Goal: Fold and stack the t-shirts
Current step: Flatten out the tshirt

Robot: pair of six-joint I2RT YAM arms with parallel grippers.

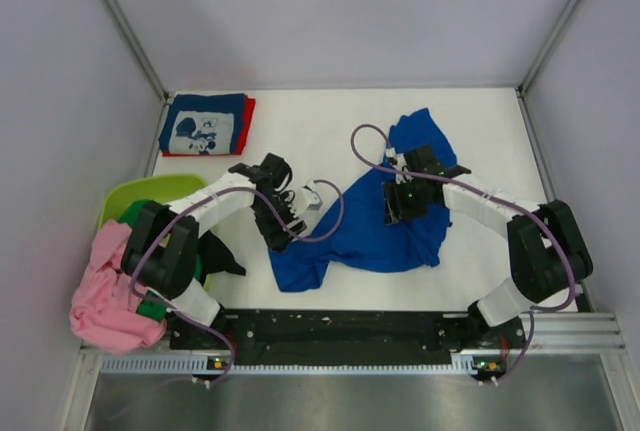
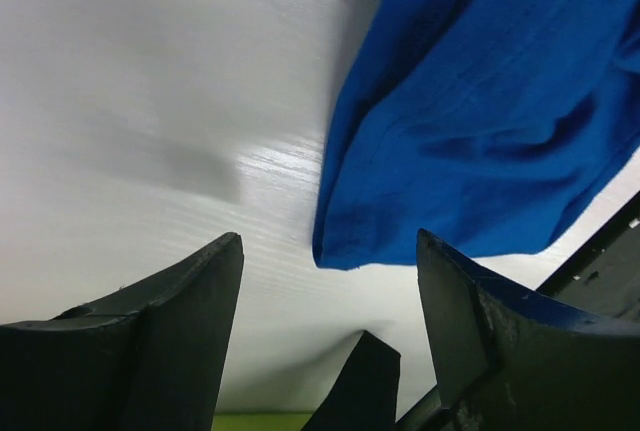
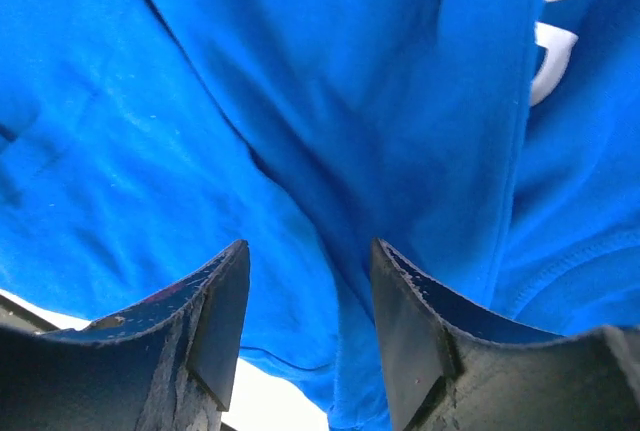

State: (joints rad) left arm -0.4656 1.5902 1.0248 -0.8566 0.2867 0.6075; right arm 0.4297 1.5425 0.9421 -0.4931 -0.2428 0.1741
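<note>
A large royal blue t-shirt [image 1: 365,226] lies crumpled across the middle of the white table. My left gripper [image 1: 279,240] is open just left of its lower left corner; the left wrist view shows that blue corner [image 2: 470,111] beyond the open fingers. My right gripper [image 1: 392,215] is closing over the shirt's middle, with blue cloth [image 3: 300,131] between and below its jaws. A folded navy t-shirt with a white cartoon print [image 1: 205,124] lies on a red one at the far left. A pink t-shirt [image 1: 105,296] and a green one [image 1: 150,303] hang at the tub.
A lime-green plastic tub [image 1: 150,193] stands at the left edge, with dark cloth [image 1: 220,254] spilling from it. Grey walls close in the table at the back and both sides. A black rail [image 1: 340,329] runs along the near edge.
</note>
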